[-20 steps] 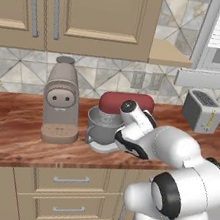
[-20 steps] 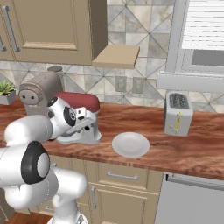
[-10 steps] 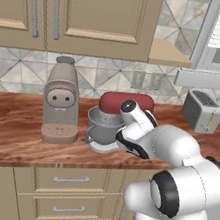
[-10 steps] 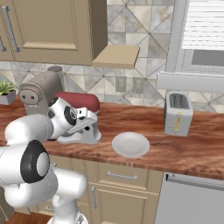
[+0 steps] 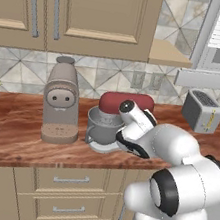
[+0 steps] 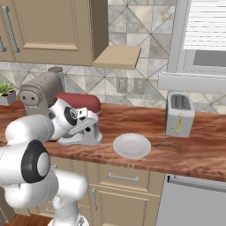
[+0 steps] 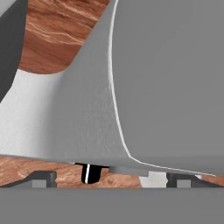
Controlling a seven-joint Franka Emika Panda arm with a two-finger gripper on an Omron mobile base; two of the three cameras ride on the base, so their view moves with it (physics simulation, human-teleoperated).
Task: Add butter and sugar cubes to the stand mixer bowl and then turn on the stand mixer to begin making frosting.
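- The stand mixer (image 5: 125,107), with a dark red rounded head and a light grey base and column, stands on the reddish-brown wooden desk (image 5: 16,134), between the tall beige coffee machine (image 5: 61,101) and the boxy silver toaster (image 5: 202,111).
- The round grey metal stand mixer bowl (image 5: 102,127) sits on the mixer's base under the head; its small side handle faces the coffee machine.
- The white arm's gripper (image 6: 88,126) is pressed close against the mixer's grey base. The fingers (image 7: 41,178) are spread wide and grasp nothing.
- No butter or sugar cubes can be made out; a flat white plate (image 6: 131,145) lies near the mixer.
- The mixer is probably heavy and rigid, with smooth surfaces that would slip in a grasp. It should not be lifted; pushing its small control makes more sense.
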